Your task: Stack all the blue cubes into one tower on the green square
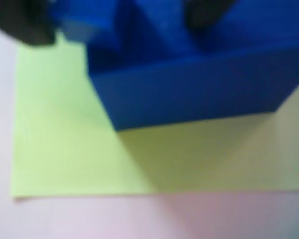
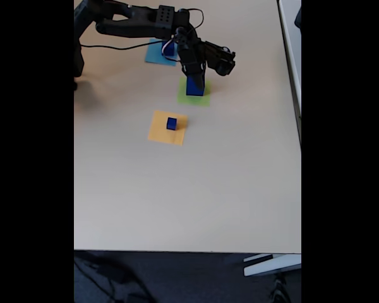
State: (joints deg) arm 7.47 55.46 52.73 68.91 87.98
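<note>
Gripping, apparently: claw [image 2: 195, 81] on blue cube [image 1: 189, 94]

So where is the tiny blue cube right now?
In the fixed view the small blue cube sits on the orange-yellow square, near its upper right, just below and left of the green square.

Under my pincer [image 2: 194, 77] I count: blue cubes, three — all apart [image 2: 171, 123]; paper squares, three — green [image 2: 202, 98], orange-yellow [image 2: 158, 131], light-blue [image 2: 155, 55].
</note>
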